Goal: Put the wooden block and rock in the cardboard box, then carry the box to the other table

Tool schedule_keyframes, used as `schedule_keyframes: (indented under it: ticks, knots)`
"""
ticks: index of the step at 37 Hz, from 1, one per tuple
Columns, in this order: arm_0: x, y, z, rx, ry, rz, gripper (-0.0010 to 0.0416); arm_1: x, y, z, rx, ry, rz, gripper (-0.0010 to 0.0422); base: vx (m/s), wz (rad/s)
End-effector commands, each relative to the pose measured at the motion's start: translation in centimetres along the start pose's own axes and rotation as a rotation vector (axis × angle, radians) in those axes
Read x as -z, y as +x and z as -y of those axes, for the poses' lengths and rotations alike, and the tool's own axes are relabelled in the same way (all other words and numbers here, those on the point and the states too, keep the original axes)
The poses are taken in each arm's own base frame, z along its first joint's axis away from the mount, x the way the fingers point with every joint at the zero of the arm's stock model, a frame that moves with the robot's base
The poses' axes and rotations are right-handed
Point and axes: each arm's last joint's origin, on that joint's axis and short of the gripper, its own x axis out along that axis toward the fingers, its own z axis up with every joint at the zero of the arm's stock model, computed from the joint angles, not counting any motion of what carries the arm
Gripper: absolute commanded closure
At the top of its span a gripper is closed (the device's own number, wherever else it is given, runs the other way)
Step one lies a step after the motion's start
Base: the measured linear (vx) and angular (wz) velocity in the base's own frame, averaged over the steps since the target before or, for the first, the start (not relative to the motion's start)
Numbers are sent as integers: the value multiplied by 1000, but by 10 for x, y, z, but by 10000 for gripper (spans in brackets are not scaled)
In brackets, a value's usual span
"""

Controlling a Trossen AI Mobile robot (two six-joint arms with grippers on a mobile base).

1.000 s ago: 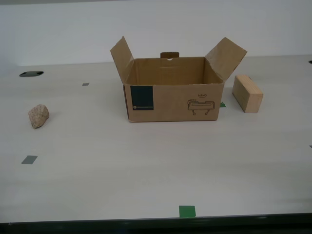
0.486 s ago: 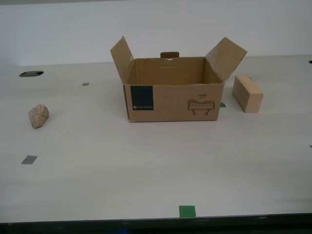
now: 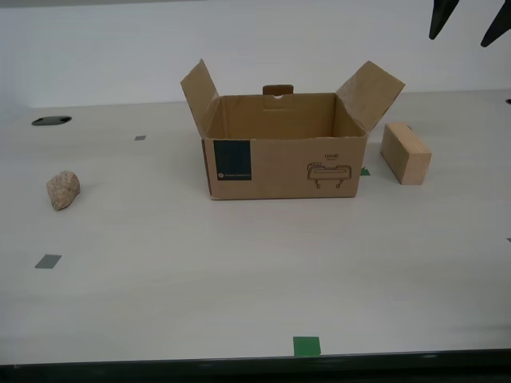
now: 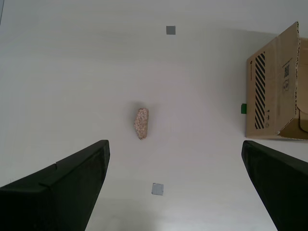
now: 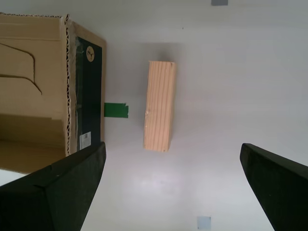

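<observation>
The cardboard box stands open at the table's middle, flaps up, with no contents visible. The wooden block lies just off the box toward the exterior view's right. High above the block hangs my first gripper, open and empty; its wrist view looks straight down on the wooden block and the cardboard box. The rock sits alone toward the exterior view's left. My second gripper is open and empty high above the rock, and does not show in the exterior view. The other table is out of view.
Grey tape squares and green tape marks dot the off-white table. A dark hole sits at the back toward the exterior view's left. The table's front edge runs along the bottom of that view; a pale wall stands behind.
Two dark fingertips of my first gripper have come into the top of the exterior view, above the wooden block. The box, block and rock have not moved.
</observation>
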Motion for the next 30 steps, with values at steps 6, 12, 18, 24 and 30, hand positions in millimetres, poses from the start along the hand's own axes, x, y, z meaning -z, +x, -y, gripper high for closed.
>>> schedule_keyframes:
  ticks: [6,12,18,24,30]
  knots:
    - [-7,15,2,-9,-10,-4,16,0,0,0,1,1,-3,37,0,0]
    - [-9,23,3,-13,-20,-14,17,1,3,0,1,1,-12,37,0,0]
    - [-12,36,5,-15,-33,-24,17,3,6,0,-1,0,-26,37,0,0]
    - [-8,53,8,-21,-41,8,17,6,13,-1,-4,-2,-54,37,0,0]
    - [3,71,8,-85,-36,-30,17,11,23,-2,-7,-4,-92,37,0,0]
